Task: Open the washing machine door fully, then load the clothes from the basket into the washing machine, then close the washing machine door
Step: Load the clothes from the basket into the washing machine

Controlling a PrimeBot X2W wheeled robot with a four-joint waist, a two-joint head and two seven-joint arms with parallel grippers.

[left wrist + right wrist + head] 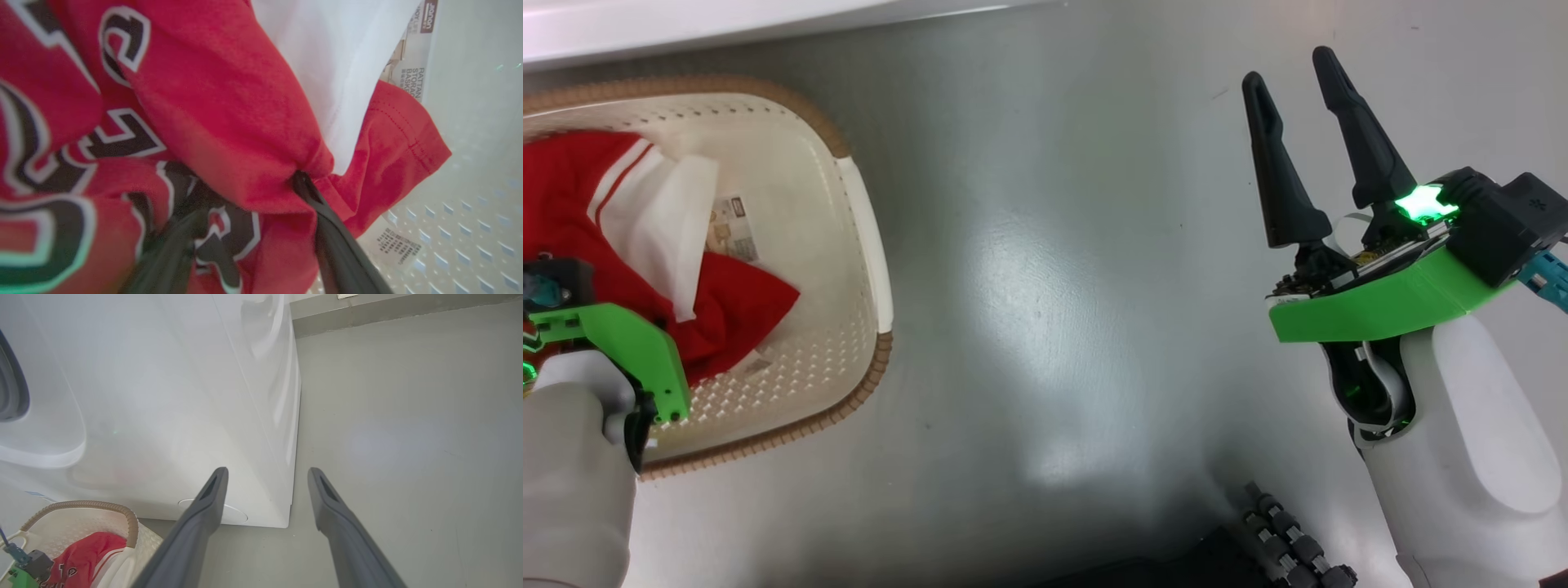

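The cream basket (879, 359) sits on the floor at the left, close to the white washing machine (163, 396). The red and white clothes (572, 188) lie inside it. My left gripper (249, 196) is down in the basket, open, its dark fingers (335, 245) pushed into the red fabric (229, 122) with a fold bunched between them. Its green wrist mount (621, 343) covers the fingers in the head view. My right gripper (1290, 69) hangs open and empty over bare floor to the right. The washing machine door is out of view; a grey curve of the opening (12, 388) shows.
The grey floor (1054, 286) stretches between basket and right arm. A round cap (237, 514) sits low on the machine's front, near its right corner. A paper label (737, 229) lies on the basket floor. A dark ribbed part of my base (1290, 547) is at the bottom.
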